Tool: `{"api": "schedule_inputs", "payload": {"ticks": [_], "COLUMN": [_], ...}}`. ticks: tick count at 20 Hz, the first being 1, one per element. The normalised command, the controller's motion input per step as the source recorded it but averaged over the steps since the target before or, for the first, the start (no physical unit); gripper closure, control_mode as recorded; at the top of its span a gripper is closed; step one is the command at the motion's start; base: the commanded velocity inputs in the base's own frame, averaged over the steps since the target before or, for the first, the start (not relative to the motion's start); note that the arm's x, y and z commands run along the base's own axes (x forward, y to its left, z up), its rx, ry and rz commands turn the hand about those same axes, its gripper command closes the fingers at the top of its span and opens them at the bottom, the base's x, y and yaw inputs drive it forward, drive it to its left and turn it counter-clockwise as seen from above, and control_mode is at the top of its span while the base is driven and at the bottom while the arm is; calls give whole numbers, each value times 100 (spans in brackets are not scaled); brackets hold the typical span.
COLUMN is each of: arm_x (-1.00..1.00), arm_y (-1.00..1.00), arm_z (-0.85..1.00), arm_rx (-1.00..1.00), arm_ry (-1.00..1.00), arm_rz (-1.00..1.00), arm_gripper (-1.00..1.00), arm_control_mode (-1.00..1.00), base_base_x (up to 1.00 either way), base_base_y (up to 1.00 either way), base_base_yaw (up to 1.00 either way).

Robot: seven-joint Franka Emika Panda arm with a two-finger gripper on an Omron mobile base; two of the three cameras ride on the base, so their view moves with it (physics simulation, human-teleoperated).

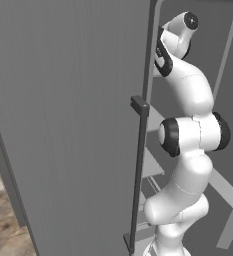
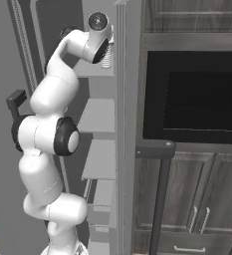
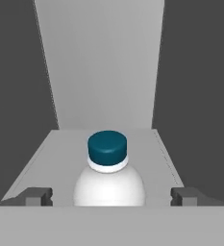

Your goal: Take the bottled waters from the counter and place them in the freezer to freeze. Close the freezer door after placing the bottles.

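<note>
While the freezer door (image 1: 73,125) stands swung open, one water bottle (image 3: 108,180) with a teal cap (image 3: 107,145) stands upright on a grey freezer shelf (image 3: 56,158). Gripper (image 3: 112,196): spread wide, one fingertip (image 3: 36,196) on either side of the bottle, not touching it. Arm (image 2: 48,129): reaching into the upper compartment. Microwave (image 2: 197,99): beside the freezer, shut.
</note>
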Motion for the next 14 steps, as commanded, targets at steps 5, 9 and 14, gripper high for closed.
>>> {"api": "schedule_inputs", "payload": {"ticks": [5, 9, 14], "arm_x": [-30, -34, -44], "arm_y": [0, 0, 0], "arm_z": [0, 0, 1], "arm_rx": [0, 0, 0], "arm_ry": [-11, -9, -12], "arm_rz": [0, 0, 0], "arm_gripper": [-100, -100, -100], "arm_control_mode": [-100, -100, -100], "base_base_x": [0, 0, 0], "base_base_y": [0, 0, 0], "base_base_yaw": [0, 0, 0]}}
